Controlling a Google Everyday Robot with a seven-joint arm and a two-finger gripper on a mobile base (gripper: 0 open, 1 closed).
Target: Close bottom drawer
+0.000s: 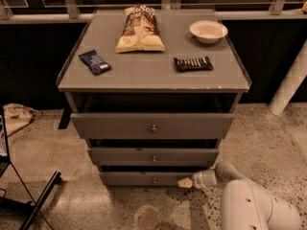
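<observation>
Looking down on a grey table (153,78) with three drawers in its near face, we see all three fronts standing out from the frame, each with a dark gap above it. The bottom drawer (129,178) is the lowest and slimmest, just above the speckled floor (72,195), with a small round knob (154,180) at its centre. Above it sit the middle drawer (120,156) and the taller top drawer (115,125).

One white arm (254,205) reaches in from the near right corner. Its gripper (184,182) sits low, at the right end of the bottom drawer's front, touching it or just beside it; we cannot tell which. We also cannot tell whether the gripper is clenched or released. It appears to grasp nothing.

The drawer front runs left to right, and the drawer lies to the far side of the gripper, with the knob off to the gripper's left. We judge that closing it calls for a push straight toward the far side, and that pressing this far from centre could skew the drawer.

On the table top lie a chip bag (139,29), a white bowl (208,31), a chocolate bar (193,63) and a blue packet (94,62).
</observation>
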